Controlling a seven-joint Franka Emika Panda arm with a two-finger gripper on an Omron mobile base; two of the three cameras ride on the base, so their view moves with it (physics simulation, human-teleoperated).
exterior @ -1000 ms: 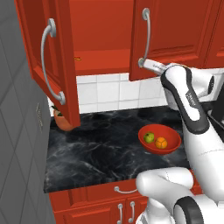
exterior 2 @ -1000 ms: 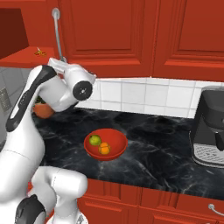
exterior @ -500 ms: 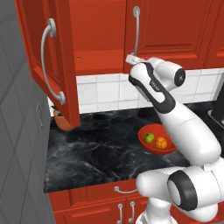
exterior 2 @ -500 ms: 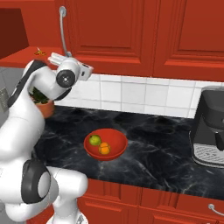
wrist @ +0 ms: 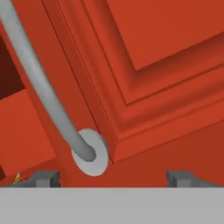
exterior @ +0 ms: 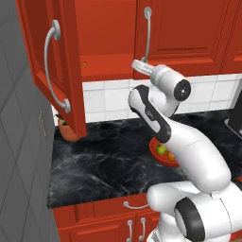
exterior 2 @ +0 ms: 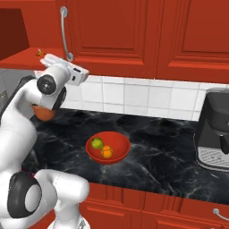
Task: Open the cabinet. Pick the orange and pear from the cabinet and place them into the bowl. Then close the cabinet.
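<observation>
The cabinet (exterior: 189,33) has its left door (exterior: 71,47) swung wide open and its right door flat against the front. My gripper (exterior: 136,64) is open at the lower end of the right door's silver handle (exterior: 147,33), with nothing between its fingers. In the hand view the handle's foot (wrist: 89,154) sits just above the wide-apart fingertips (wrist: 41,178) of the gripper (wrist: 113,179). The red bowl (exterior 2: 120,150) stands on the counter and holds the pear (exterior 2: 97,143) and the orange (exterior 2: 106,152). From the left, my arm partly hides the bowl (exterior: 154,147).
A terracotta pot (exterior 2: 44,113) stands at the back left of the black marble counter (exterior 2: 161,152), under the open door. A dark coffee machine (exterior 2: 215,129) is at the right end. Red base cabinets with small handles (exterior: 134,205) run along the counter's front.
The right door's handle has shifted slightly back toward the cabinet front. My gripper has moved left along with it to the handle's lower end, and the arm's elbow has swung round.
</observation>
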